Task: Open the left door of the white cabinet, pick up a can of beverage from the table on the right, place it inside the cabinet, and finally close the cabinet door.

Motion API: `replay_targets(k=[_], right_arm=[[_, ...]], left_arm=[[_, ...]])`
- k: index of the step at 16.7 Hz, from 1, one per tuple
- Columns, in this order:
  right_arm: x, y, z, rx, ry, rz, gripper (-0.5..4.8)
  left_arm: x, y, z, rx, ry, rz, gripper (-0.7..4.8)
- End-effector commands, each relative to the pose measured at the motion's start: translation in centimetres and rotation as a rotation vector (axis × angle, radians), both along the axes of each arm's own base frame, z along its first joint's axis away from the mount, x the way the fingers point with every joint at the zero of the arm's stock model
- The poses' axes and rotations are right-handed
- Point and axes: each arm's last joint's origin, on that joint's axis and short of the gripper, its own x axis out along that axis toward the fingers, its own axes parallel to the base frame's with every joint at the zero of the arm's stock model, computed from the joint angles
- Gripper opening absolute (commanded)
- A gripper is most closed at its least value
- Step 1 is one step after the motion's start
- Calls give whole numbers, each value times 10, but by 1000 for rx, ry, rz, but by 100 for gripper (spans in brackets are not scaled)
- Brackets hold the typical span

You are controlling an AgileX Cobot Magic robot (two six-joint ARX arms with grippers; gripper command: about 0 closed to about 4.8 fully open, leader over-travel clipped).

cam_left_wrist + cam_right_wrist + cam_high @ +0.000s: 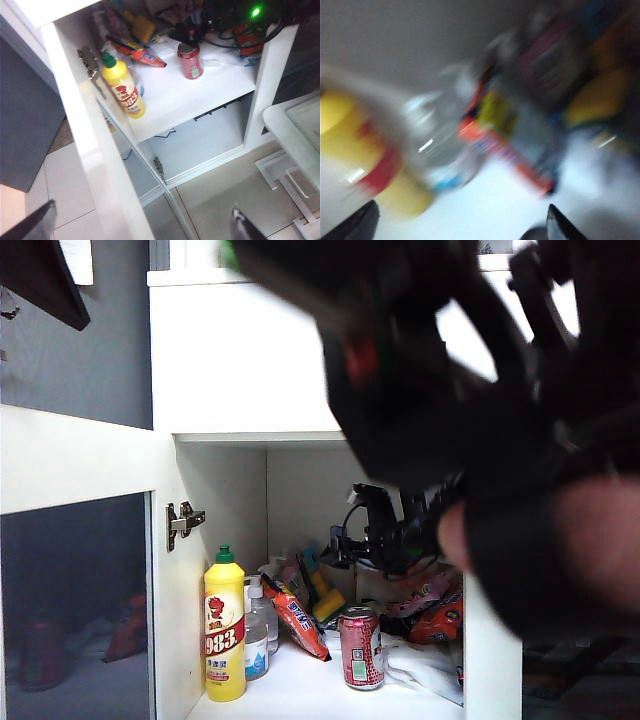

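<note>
The white cabinet [245, 365] stands with its left door [75, 610] swung wide open. The red can of beverage [361, 647] sits upright on the cabinet shelf [190, 60], free of any grip. My right gripper [348, 543] hovers inside the cabinet just above and behind the can. In its blurred wrist view the right gripper [459, 227] is open with white shelf, the yellow bottle's base and a dark round edge between its fingertips. My left gripper [139, 227] is open outside the cabinet, above the open door's edge [100, 150]. A corner of the table [295, 135] shows at the right.
A yellow bottle with green cap [225, 640] stands at the shelf's front left beside a clear bottle [260, 625]. Snack packets [300, 620] and a white cloth [425, 665] crowd the back and right. A blurred dark arm [470, 390] fills the exterior view's upper right.
</note>
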Motion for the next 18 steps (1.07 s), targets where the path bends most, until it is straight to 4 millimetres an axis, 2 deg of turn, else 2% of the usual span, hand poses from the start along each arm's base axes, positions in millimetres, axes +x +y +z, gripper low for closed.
replay_targets(k=[1,3,5,9,11,12,18], right_arm=[[-3,-8,8,-16,153,49,426],[-9,-18,-2,-43,296,80,426],[-14,-24,1,-37,384,131,426],[-24,-22,22,-102,435,201,426],[-30,-15,21,-113,484,217,426],[-32,-12,19,-131,506,205,407],[-32,-13,18,-135,502,198,404]], left_arm=[[1,0,2,-14,-22,2,476],[0,0,2,-13,-21,3,475],[0,0,2,-12,-21,2,476],[0,0,2,-13,-19,2,475],[0,0,2,-13,-18,2,476],[0,0,2,-12,-18,2,475],[1,-1,4,-36,-34,6,475]])
